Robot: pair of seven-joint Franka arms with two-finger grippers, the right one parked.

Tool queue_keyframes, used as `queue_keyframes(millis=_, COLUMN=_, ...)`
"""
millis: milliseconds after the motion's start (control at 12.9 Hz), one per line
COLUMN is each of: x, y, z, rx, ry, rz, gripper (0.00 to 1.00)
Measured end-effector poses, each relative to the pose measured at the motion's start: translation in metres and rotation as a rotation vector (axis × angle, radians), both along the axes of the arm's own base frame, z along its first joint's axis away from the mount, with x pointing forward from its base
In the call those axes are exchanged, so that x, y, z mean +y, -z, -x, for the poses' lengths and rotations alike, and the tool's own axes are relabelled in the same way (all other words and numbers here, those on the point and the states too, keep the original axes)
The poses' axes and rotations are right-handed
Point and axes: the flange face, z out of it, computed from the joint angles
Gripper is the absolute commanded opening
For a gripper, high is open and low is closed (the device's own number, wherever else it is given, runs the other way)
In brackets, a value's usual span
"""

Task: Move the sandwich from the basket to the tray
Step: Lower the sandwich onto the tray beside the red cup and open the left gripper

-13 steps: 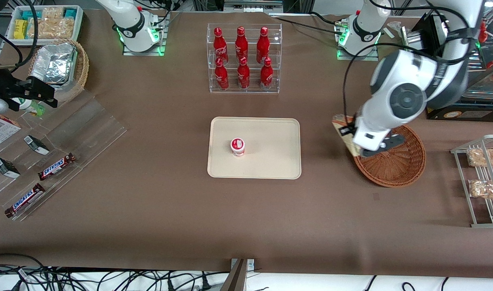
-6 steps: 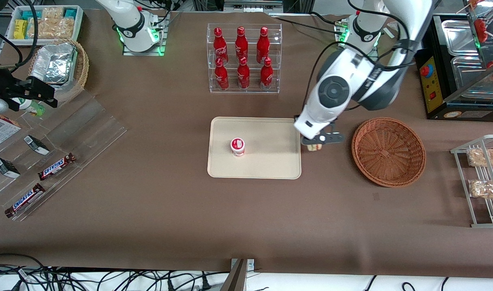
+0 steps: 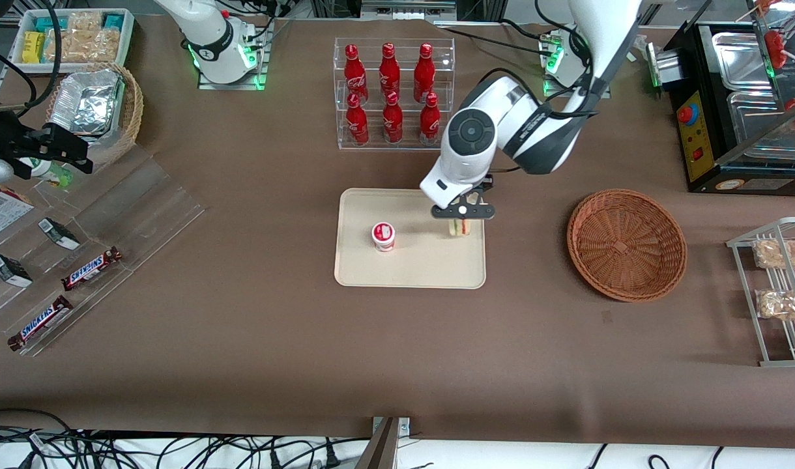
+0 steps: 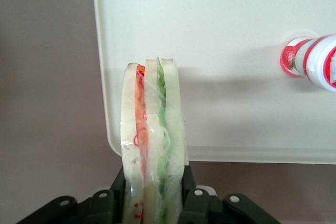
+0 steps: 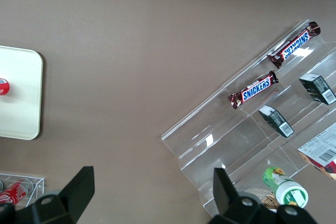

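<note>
On the cream tray (image 3: 365, 270) a small red-and-white cup (image 3: 383, 236) stands upright, and near it, toward the working arm's end, the gripper (image 3: 461, 223) hangs over the tray's edge with its fingers clamped on the wrapped sandwich (image 4: 154, 145), while the wicker basket (image 3: 627, 244) sits well apart.

I see six red bottles (image 3: 391, 94) in a clear rack (image 3: 393, 140). Toward the parked arm's end from it, two Snickers bars (image 3: 91, 268). A small white cup (image 3: 383, 236) nearer the camera than the rack.
</note>
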Motion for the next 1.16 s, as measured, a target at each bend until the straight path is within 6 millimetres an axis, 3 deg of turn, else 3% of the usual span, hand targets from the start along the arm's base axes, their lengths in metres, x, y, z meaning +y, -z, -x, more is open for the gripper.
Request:
queue_keyframes(millis=310, x=-0.003, y=0.025, z=-0.007, rx=-0.048, ry=0.02, rz=0.0, gripper=0.44)
queue_keyframes(millis=1163, x=-0.001, y=0.058, z=-0.019, rx=-0.089, ry=0.037, rz=0.007, gripper=0.44)
